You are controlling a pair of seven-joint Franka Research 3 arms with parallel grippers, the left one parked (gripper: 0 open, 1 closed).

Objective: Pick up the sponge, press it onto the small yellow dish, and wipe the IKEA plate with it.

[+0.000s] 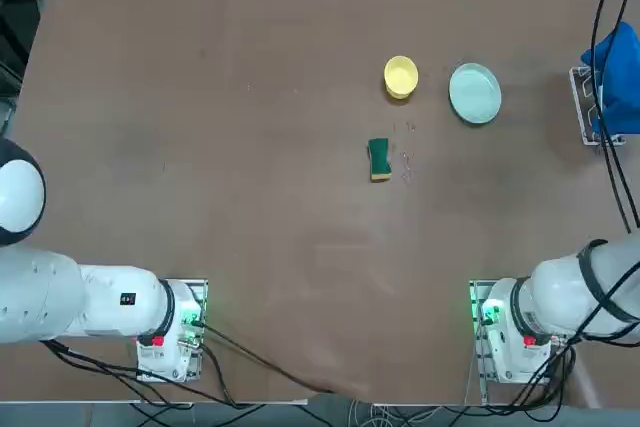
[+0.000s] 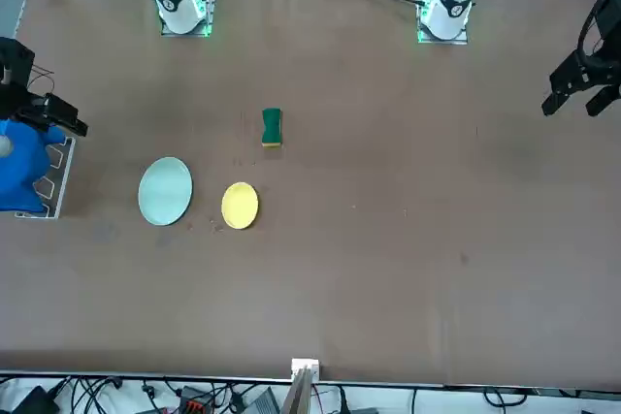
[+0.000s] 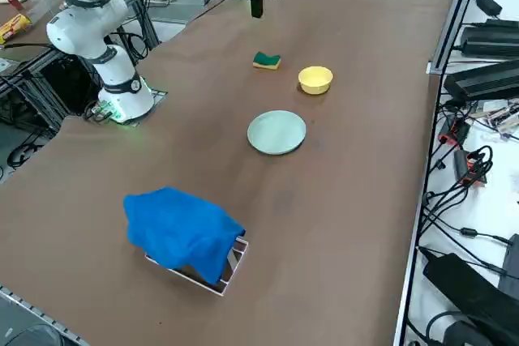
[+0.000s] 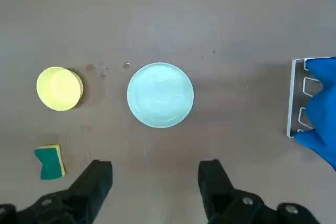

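Note:
The sponge (image 1: 379, 159) lies flat on the brown table, green side up, nearer the robot than the two dishes; it also shows as sponge (image 2: 272, 128), (image 3: 266, 60), (image 4: 50, 162). The small yellow dish (image 1: 401, 76) (image 2: 240, 206) (image 3: 315, 79) (image 4: 59, 88) stands just beyond it. Beside the dish, toward the robot's right, sits the pale mint IKEA plate (image 1: 475, 93) (image 2: 165, 191) (image 3: 276, 132) (image 4: 160, 95). My right gripper (image 4: 155, 169) hangs high above the table, open and holding nothing, looking down roughly over the plate and far from the sponge.
A blue cloth (image 1: 612, 77) (image 3: 182, 232) is draped over a metal rack (image 4: 294, 98) at the table's right edge, past the plate. A few small specks (image 4: 107, 67) lie on the table between dish and plate.

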